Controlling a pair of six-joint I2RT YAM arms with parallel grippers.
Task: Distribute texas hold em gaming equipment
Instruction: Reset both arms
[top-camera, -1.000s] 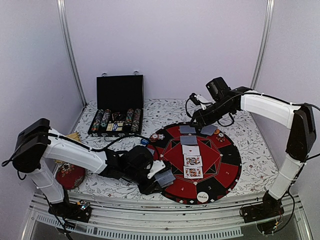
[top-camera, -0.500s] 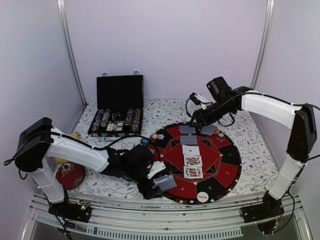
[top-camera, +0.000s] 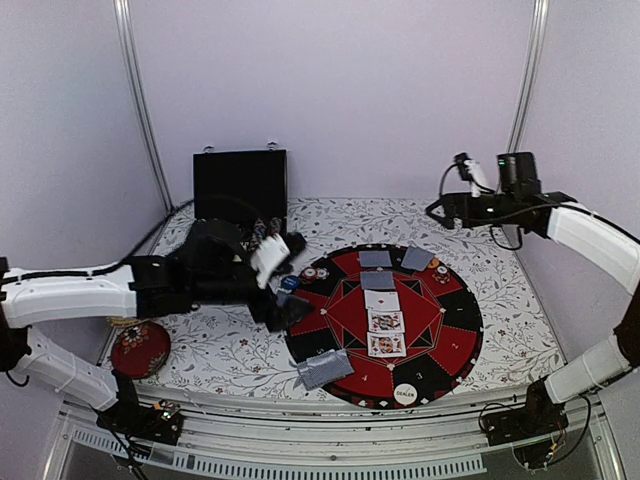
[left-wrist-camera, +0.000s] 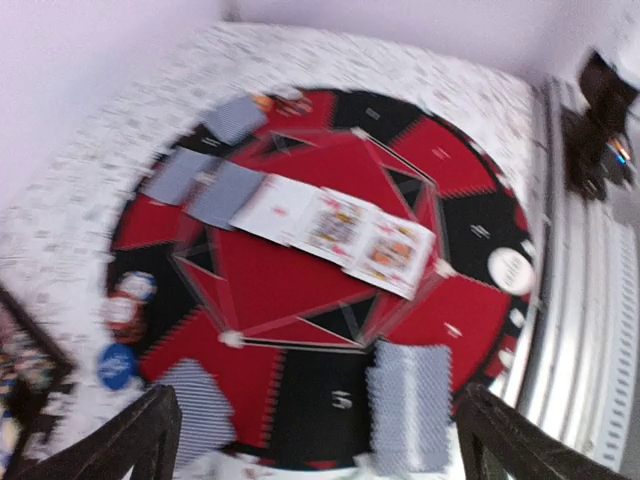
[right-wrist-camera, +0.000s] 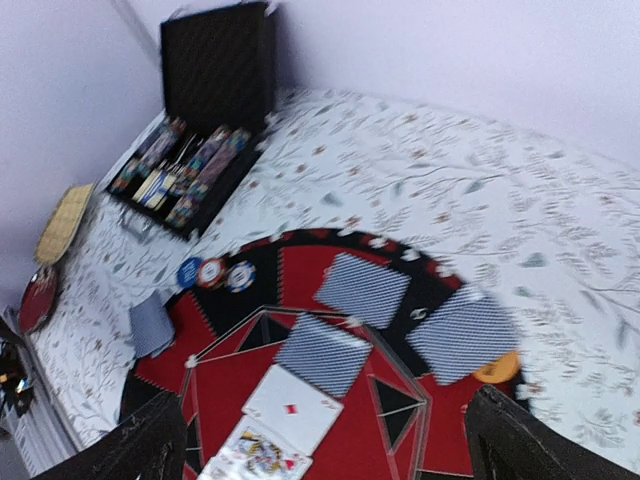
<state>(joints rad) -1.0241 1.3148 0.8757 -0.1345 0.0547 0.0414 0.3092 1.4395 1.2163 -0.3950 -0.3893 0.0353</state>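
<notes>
On the round mat (top-camera: 455, 330), face-up cards (top-camera: 386, 322) lie in a row at the centre, with a grey-backed card (top-camera: 378, 280) above them. More grey-backed cards lie at the far edge (top-camera: 375, 258) and near-left edge (top-camera: 323, 368). Striped chips (top-camera: 315, 273) and a blue button (top-camera: 289, 283) sit at the mat's left. The orange button (top-camera: 436, 263) is at its far right and the DEALER button (top-camera: 405, 394) at the front. My left gripper (top-camera: 285, 275) hovers open over the mat's left rim, holding nothing. My right gripper (top-camera: 440, 210) hangs open beyond the far edge, empty.
The open black chip case (top-camera: 238, 200) stands at the back left, with chip rows in its tray. A red round cushion (top-camera: 139, 350) lies near the left front corner. Metal frame posts rise at both back corners.
The left gripper let go of grey-backed cards on the mat's near-left edge, opened, and rose back toward the case. The right gripper opened and lifted away from the far cards, to the right.
</notes>
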